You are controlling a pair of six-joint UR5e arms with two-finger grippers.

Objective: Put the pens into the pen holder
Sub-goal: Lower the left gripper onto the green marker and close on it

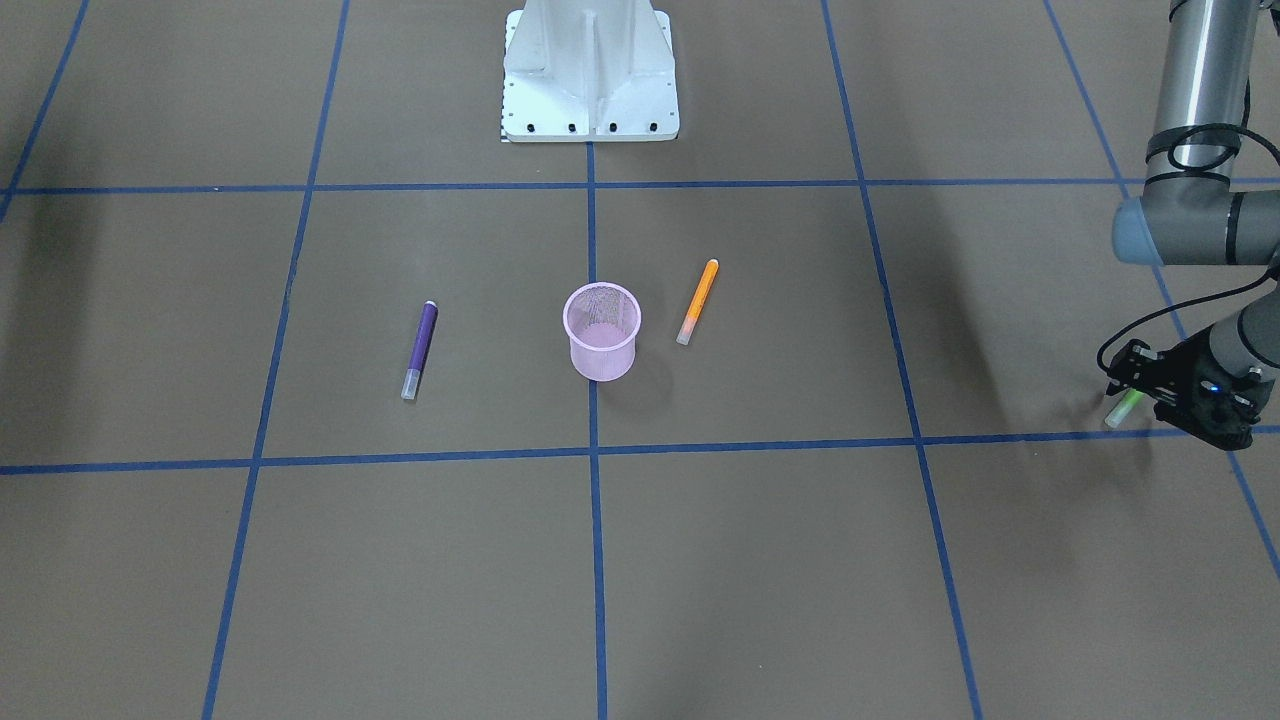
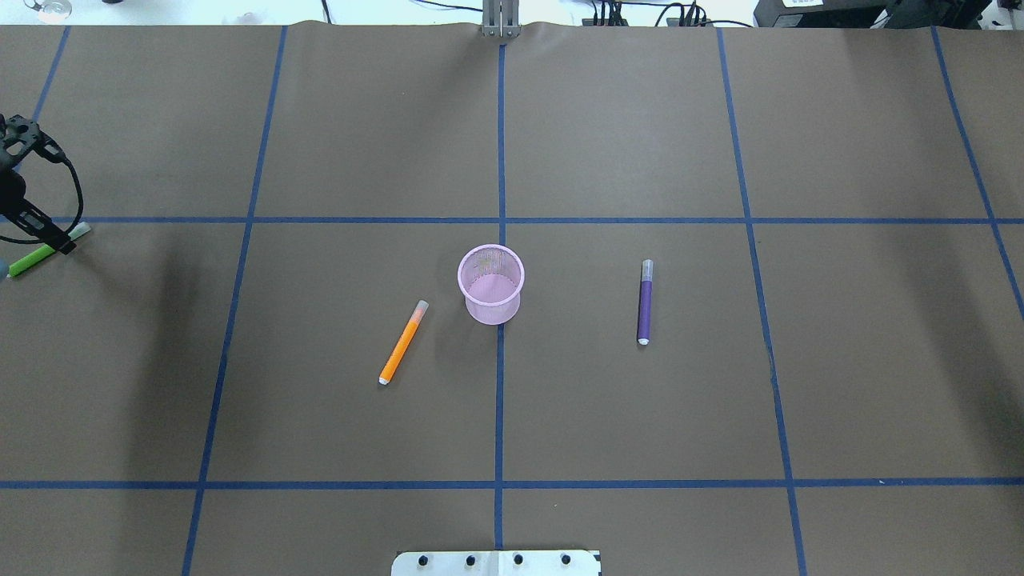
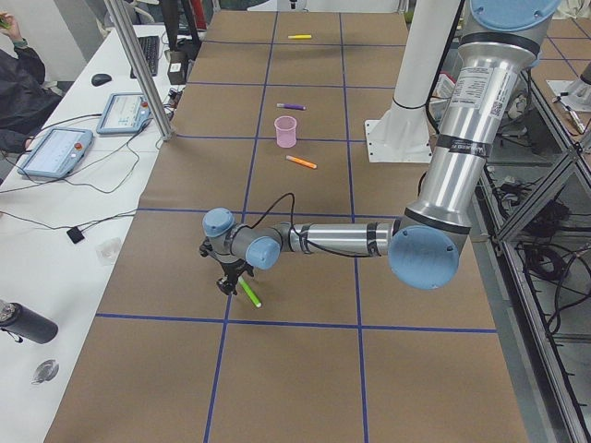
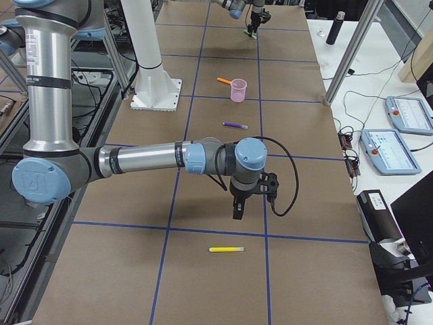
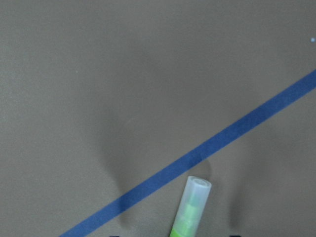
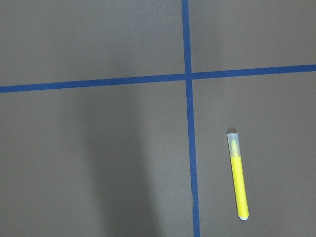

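The pink mesh pen holder (image 1: 601, 330) stands upright mid-table and looks empty. The purple pen (image 1: 420, 350) and the orange pen (image 1: 698, 301) lie on either side of it. The green pen (image 2: 36, 256) lies at the far left edge of the overhead view. My left gripper (image 2: 56, 240) is low over it, its jaws apart on either side of the pen (image 5: 190, 212). The yellow pen (image 6: 237, 175) lies below my right gripper (image 4: 237, 210), which hangs well above the table. I cannot tell whether the right gripper is open or shut.
The robot's white base (image 1: 590, 80) stands at the table's near edge. Blue tape lines (image 2: 500, 360) divide the brown table into squares. Tablets and cables (image 4: 399, 135) lie on a side bench beyond the table.
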